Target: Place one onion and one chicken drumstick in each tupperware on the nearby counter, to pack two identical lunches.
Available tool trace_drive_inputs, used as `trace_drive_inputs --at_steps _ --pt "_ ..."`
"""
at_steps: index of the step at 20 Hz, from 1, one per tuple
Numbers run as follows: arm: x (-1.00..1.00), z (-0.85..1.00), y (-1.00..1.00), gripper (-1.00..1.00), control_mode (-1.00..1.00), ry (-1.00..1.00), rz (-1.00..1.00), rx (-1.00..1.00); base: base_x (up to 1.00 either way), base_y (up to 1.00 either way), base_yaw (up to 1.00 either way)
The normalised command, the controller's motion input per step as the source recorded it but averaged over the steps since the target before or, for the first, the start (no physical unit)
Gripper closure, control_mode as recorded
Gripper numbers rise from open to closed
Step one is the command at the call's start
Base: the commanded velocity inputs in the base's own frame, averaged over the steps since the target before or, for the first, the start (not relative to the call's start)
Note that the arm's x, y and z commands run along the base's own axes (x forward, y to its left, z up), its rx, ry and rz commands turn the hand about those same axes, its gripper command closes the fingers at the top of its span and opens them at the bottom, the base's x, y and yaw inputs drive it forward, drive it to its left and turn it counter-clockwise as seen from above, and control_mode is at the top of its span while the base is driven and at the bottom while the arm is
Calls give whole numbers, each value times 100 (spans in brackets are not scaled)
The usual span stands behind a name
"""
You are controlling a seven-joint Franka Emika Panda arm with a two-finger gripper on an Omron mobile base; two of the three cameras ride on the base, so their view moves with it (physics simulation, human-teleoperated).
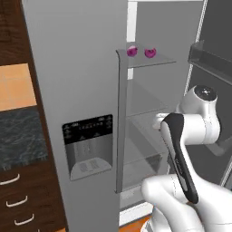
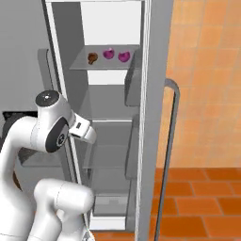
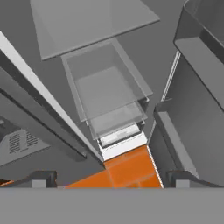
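Note:
Two magenta onions (image 1: 132, 51) (image 1: 150, 52) rest on the upper glass shelf (image 1: 156, 62) of the open fridge. The right base view shows these onions (image 2: 108, 53) (image 2: 124, 57) with a brown chicken drumstick (image 2: 92, 58) to their left. My gripper (image 3: 111, 181) is open with nothing between its fingers. It hangs well below that shelf, at mid-fridge height, and looks down past lower glass shelves to the orange floor. A strip of the black counter (image 1: 18, 136) lies left of the fridge. The tupperware is out of view.
The closed fridge door (image 1: 86, 113) with its dispenser panel stands to the left, and the open door (image 2: 157, 117) with a grey handle to the right. Door bins (image 1: 210, 56) hang at the right. A clear drawer (image 3: 109, 94) sits low in the fridge.

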Motion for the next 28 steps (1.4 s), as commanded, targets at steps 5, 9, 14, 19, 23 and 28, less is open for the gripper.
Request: trace_drive_inputs --at_steps 5,9,14,19,23,28 --pt "0 0 0 -100 100 0 0 0 72 -25 10" --pt "7 45 -7 -100 -100 -8 8 -2 27 -5 6" --pt "-10 100 -2 -100 -100 -42 5 -14 0 0 0" --pt "6 100 -1 -100 -100 -41 0 -4 0 0 0" --pt "37 100 -19 -100 -100 -40 0 0 0 0 0" --pt "51 100 -29 -100 -100 -12 0 0 0 0 0"
